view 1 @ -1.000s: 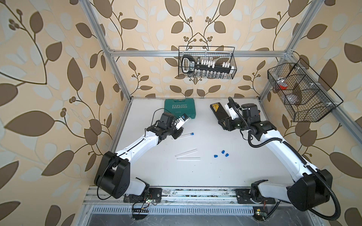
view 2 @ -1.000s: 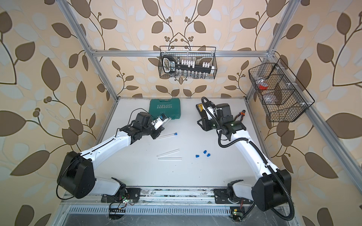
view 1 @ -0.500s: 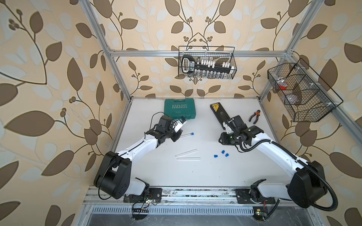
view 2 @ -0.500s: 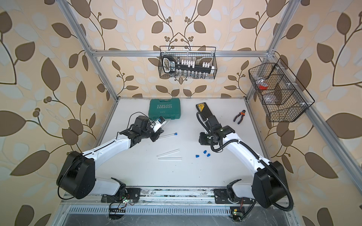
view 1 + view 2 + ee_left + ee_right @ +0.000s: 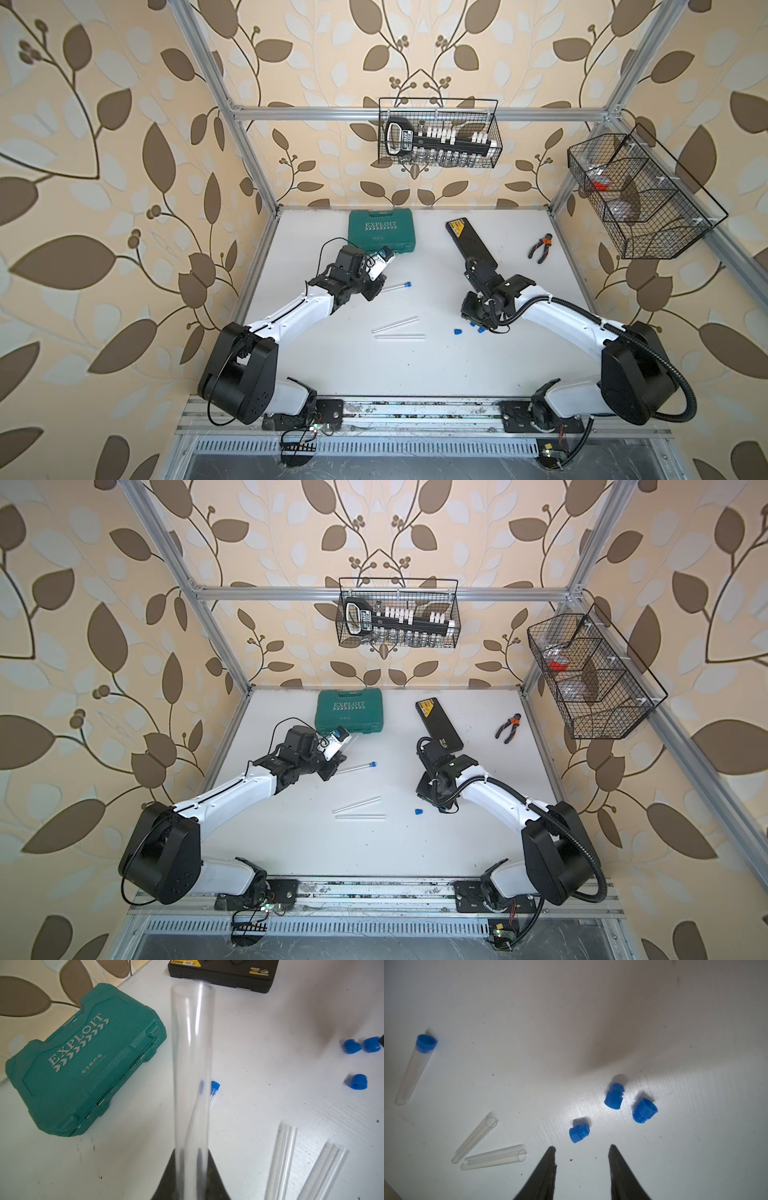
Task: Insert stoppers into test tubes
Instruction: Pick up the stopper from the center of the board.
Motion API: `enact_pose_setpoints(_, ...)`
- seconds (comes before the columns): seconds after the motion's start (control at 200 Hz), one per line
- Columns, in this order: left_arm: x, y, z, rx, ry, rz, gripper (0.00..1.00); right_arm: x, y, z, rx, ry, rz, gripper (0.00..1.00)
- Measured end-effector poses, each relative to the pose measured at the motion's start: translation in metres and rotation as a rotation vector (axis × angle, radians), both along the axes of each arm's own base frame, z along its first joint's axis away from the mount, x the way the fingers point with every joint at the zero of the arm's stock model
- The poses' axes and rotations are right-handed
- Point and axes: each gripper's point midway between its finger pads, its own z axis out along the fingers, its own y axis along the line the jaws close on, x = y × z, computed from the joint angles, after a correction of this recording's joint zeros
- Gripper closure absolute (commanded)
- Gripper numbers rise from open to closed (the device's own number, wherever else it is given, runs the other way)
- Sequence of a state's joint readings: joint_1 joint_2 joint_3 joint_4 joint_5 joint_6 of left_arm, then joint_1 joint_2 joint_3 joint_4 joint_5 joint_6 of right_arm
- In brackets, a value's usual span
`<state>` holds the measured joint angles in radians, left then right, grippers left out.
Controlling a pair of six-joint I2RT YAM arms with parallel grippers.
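- Since a second ago the right gripper [image 5: 581, 1147] has swung from the black case [image 5: 471, 241] down to the loose stoppers [image 5: 614, 1096] on the counter [image 5: 415, 374]; the left gripper [image 5: 191, 1155] has barely shifted.
- Jaws of the right gripper: apart, empty, just short of the nearest stopper [image 5: 579, 1131].
- Jaws of the left gripper: clamped on an open test tube [image 5: 192, 1053], held off the counter, unplugged.
- Progress: one stoppered tube [image 5: 415, 1068] lies on the counter; two open tubes [image 5: 475, 1138] lie beside each other. Three of four remain.
- Right wrist view shows all three loose stoppers; in a top view only one stopper [image 5: 418, 811] shows clear of the arm.
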<state>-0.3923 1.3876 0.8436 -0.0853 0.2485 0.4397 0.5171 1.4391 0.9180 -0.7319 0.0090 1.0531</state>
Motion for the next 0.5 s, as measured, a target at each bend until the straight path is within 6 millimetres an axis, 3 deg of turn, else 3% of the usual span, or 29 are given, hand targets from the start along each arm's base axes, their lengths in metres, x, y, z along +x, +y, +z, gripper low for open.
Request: enact_pose_setpoints(0.5, 0.002, 0.003, 0.002, 0.011, -0.011, 0.018, 1.0, 0.004, -0.01, -0.024, -0.088, 0.056, -0.062, 0.64)
